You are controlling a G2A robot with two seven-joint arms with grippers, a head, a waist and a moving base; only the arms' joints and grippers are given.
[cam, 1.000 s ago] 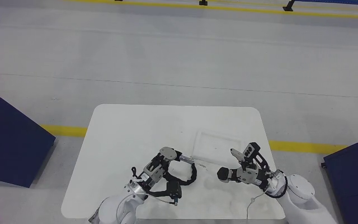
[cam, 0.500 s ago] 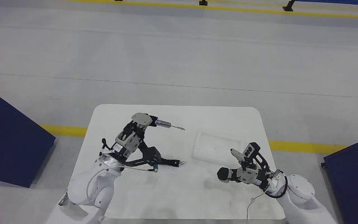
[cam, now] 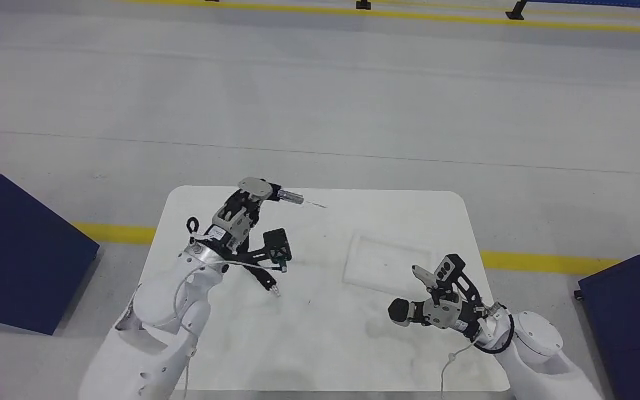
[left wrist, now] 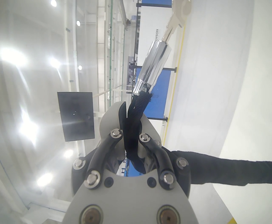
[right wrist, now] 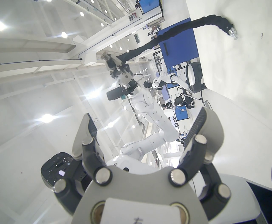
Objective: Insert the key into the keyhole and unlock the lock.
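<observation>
Swinging away from the near edge of the table (cam: 400, 215) over the last second, the left gripper (left wrist: 133, 110) now hangs above its far-left part. It holds the lock (cam: 287, 195) by its black cable (left wrist: 223, 171), jaws pinched tight just behind the chrome barrel (left wrist: 157, 53). The key (left wrist: 177, 14) sticks out of the barrel's end, pointing toward the table's right side. It looks already seated, though how deep I cannot tell. The cable's loose metal tip (right wrist: 232, 34) trails over the table. The right gripper (right wrist: 144, 125) has kept its place above the table's near-right corner, jaws spread wide with nothing between them.

Judging by this, the turn is done and the lock is open; laying it down is what remains. The right gripper can stay where it is while the left lays the opened lock on the table. Since the left grips fabric rather than metal, the barrel may roll, so a slow lowering seems wise.

No marking can be read on barrel or key. Lettering stands on a wall panel (left wrist: 158, 34) behind, left unread here.
</observation>
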